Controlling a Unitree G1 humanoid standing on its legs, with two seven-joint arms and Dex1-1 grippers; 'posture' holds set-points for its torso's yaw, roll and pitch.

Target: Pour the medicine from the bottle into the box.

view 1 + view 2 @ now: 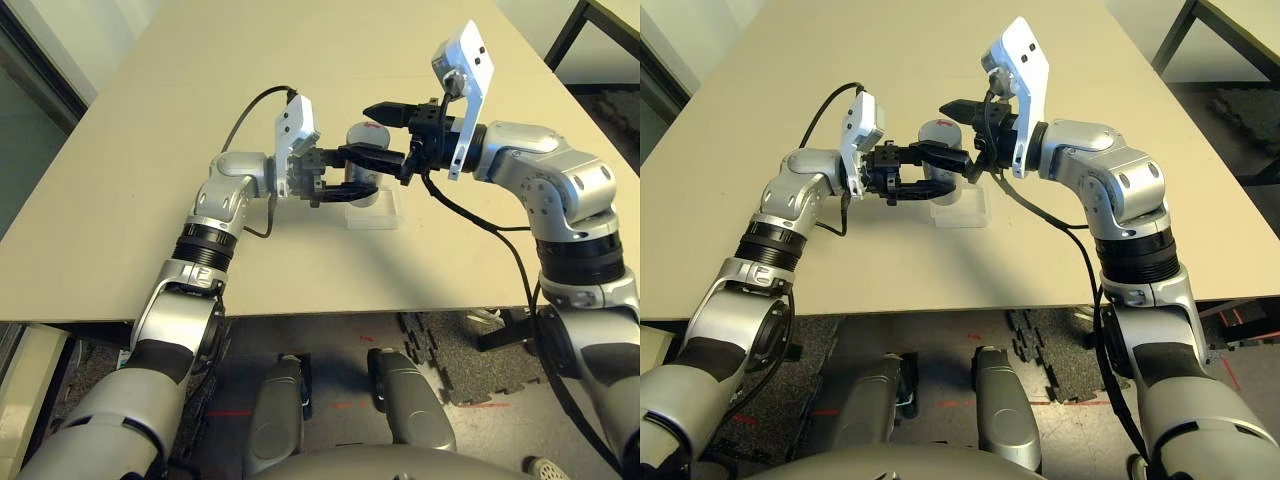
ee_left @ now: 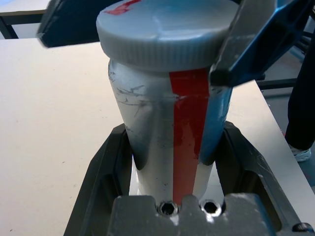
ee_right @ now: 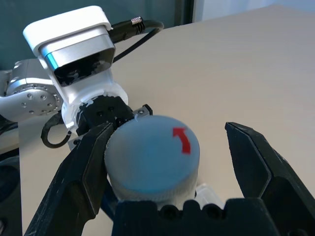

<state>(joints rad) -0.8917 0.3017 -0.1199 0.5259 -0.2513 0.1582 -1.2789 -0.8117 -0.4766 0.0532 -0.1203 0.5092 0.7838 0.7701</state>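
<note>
My left hand (image 2: 170, 162) clamps the silvery-grey cylindrical bottle (image 2: 167, 128) upright over the clear plastic box (image 1: 372, 212); my right hand (image 3: 167, 162) spreads around its cap, bare table (image 1: 150, 150) all round.

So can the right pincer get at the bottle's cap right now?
Probably yes. The right pincer is open with a finger on either side of the grey cap, not yet closed on it, while the left pincer holds the bottle lower down, upright over the box.
</note>
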